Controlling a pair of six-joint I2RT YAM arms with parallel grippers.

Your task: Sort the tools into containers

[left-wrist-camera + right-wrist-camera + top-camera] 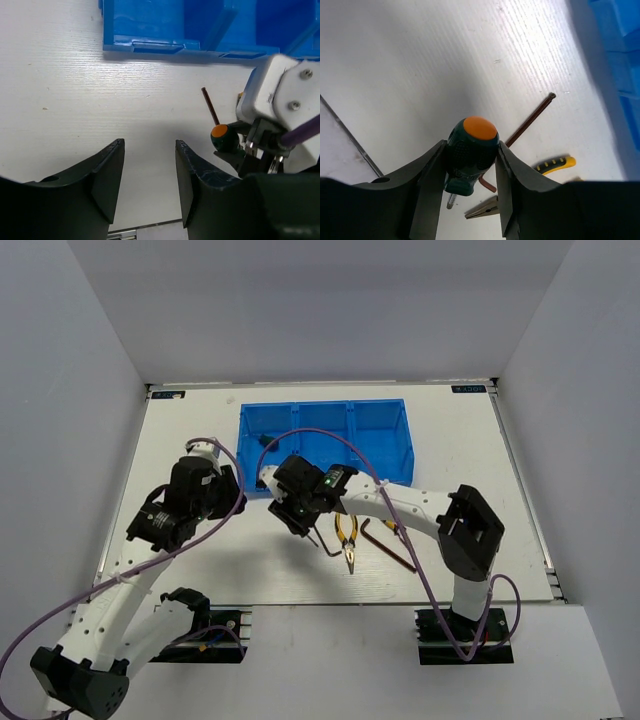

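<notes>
Yellow-handled pliers (347, 538) lie on the white table (270, 580), on the near side of the work area, jaws pointing toward the arm bases. A thin dark hex key (530, 119) lies just beside them, flat on the table, and its bent end passes behind the held tool in the right wrist view.

Just beyond, the right gripper (471, 165) is clamped on a green-handled screwdriver (479, 129). Both fingers press the handle's sides, the orange end cap faces the wrist camera, and the shaft points away from it. I cannot tell whether the tip touches the table.

To its left, the left gripper (149, 150) hangs over bare table with its fingers parted and nothing between them. It is apart from every tool.

Farthest back, the blue bin (150, 47) sits with three side-by-side compartments. A small dark item (265, 441) shows in the left compartment, too small to identify.
</notes>
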